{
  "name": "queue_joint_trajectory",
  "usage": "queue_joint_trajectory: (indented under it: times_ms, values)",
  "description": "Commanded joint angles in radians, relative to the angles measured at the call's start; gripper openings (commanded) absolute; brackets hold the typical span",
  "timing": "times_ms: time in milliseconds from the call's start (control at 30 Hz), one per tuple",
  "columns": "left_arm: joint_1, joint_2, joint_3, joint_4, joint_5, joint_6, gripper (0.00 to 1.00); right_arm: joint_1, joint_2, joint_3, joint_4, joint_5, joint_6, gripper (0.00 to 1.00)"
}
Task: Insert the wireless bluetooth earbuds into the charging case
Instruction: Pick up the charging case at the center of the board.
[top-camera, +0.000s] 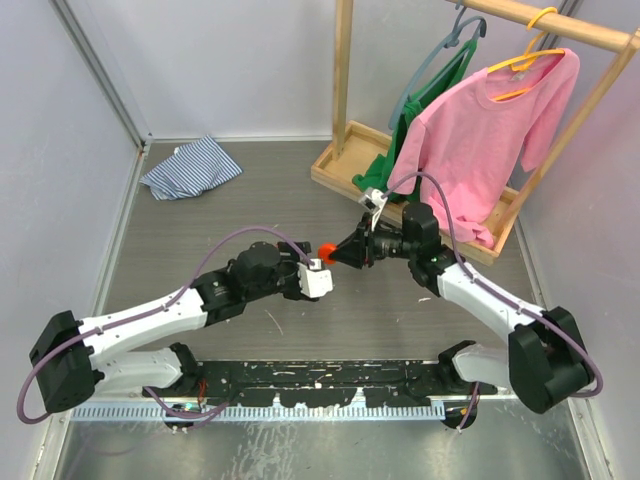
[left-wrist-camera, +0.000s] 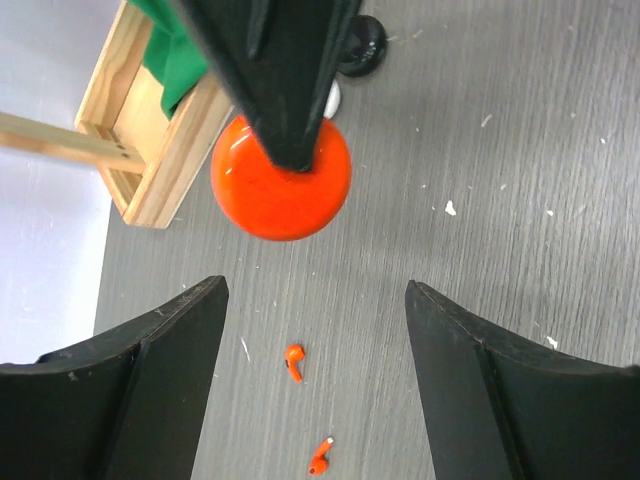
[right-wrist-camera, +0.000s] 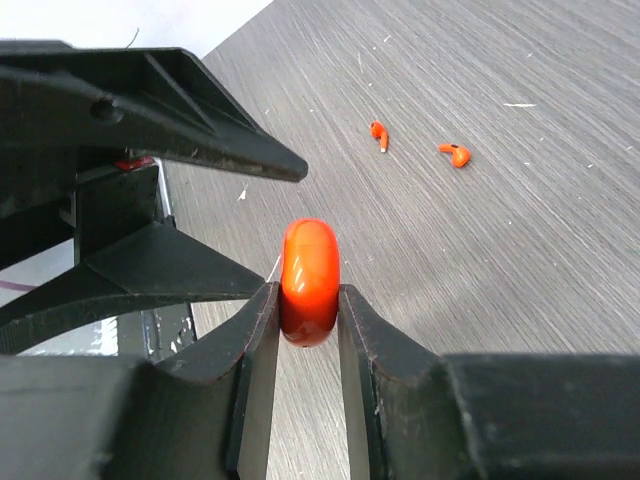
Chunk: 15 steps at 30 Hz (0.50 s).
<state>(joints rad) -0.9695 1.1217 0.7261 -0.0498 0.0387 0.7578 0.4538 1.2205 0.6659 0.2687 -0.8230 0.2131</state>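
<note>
Two grippers face each other at close range above the table (right-wrist-camera: 520, 260). The right gripper (right-wrist-camera: 308, 300) has its jaws drawn narrow and clamped on the charging case (right-wrist-camera: 310, 262), a round, glossy orange piece. The case is held edge-on between the two pads, clear of the table surface. The case is shut.

The left gripper (left-wrist-camera: 315, 290) has its jaws spread wide with nothing between them. Its fingers (left-wrist-camera: 150, 370) stand just short of the case, one to either side, and do not touch it.

Further out, two wireless bluetooth earbuds lie loose on the table, both orange. The first earbud (right-wrist-camera: 379, 134) is ahead of the right gripper's fingertips and slightly to their right. The second earbud (right-wrist-camera: 456, 154) lies near the first but apart from it, further to the right. From the left wrist, both show on the surface beneath the gap of the left gripper's jaws. Neither is in the case, and both are well apart from it.

A dark round object (left-wrist-camera: 360, 40) sits beyond the case, partly hidden by the right gripper; its identity is not established.

Farthest away, behind the right gripper, stands a wooden rack (top-camera: 343, 70) carrying a pink shirt (top-camera: 480, 140) and a green garment (top-camera: 383, 172). A striped cloth (top-camera: 190, 168) lies well beyond the left gripper, to its left.
</note>
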Motion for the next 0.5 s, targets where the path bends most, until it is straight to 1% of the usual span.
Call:
queue_joint_trajectory:
  times_ms: [0,33,100,200,367,467]
  values:
    - [-0.001,-0.054,-0.028,0.198,-0.066,-0.156,0.74,0.001,-0.08,-0.056,0.162,0.064,0.041,0.06]
    - [0.0,-0.059,-0.032,0.214,-0.074,-0.179,0.74,0.0,-0.095,-0.074,0.191,0.075,0.05,0.06]
    - [0.001,-0.073,-0.032,0.228,-0.093,-0.271,0.74,0.001,-0.124,-0.1,0.228,0.11,0.057,0.05]
    - [0.009,-0.107,-0.03,0.237,-0.082,-0.379,0.74,0.001,-0.163,-0.137,0.266,0.157,0.062,0.05]
    - [0.045,-0.155,-0.016,0.247,-0.025,-0.576,0.73,0.001,-0.214,-0.211,0.416,0.192,0.108,0.05]
    - [0.095,-0.169,-0.011,0.273,0.052,-0.728,0.73,0.0,-0.23,-0.25,0.508,0.202,0.146,0.05]
